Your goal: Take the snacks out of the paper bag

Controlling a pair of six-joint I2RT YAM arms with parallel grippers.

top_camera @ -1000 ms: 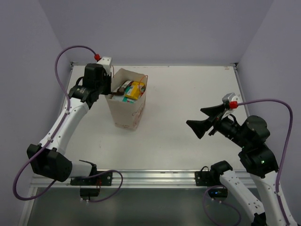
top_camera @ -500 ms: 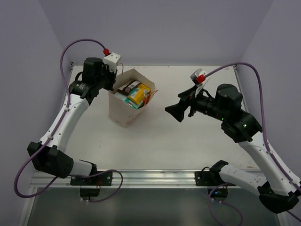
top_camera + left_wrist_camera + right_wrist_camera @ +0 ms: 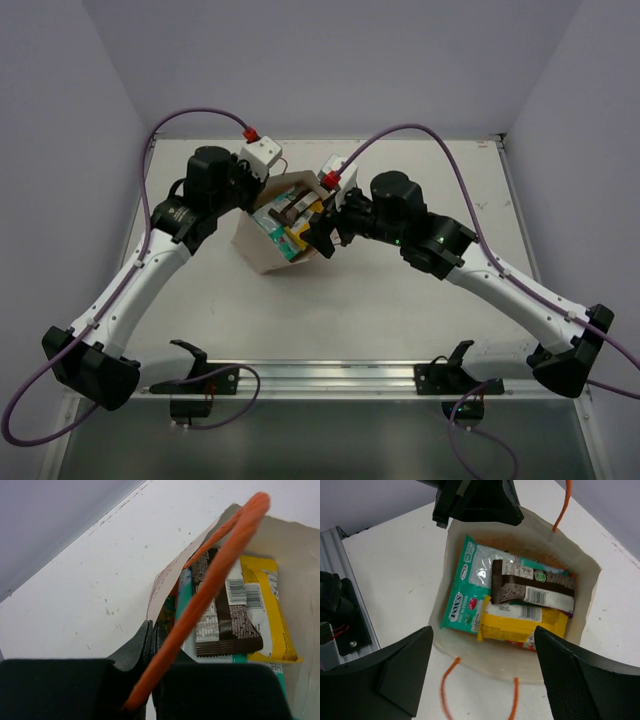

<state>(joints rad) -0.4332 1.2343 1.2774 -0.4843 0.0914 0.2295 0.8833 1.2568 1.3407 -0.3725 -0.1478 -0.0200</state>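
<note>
The paper bag stands mid-table, tipped with its mouth toward the right arm. My left gripper is shut on its far-left rim; in the left wrist view the jaws pinch the paper edge, with an orange string handle crossing in front. My right gripper is open and empty just above the bag's mouth. Inside the bag lie a teal packet, a dark brown bar and a yellow packet with a red edge. The other snacks are hidden.
The bag's orange handles stick out from its rim above the white table, one by each gripper. The metal rail runs along the near edge. Lilac walls close in the back and both sides.
My right arm has swung left across the table to the bag's mouth. My left gripper has moved right with the rim, tipping the bag toward the right arm.
</note>
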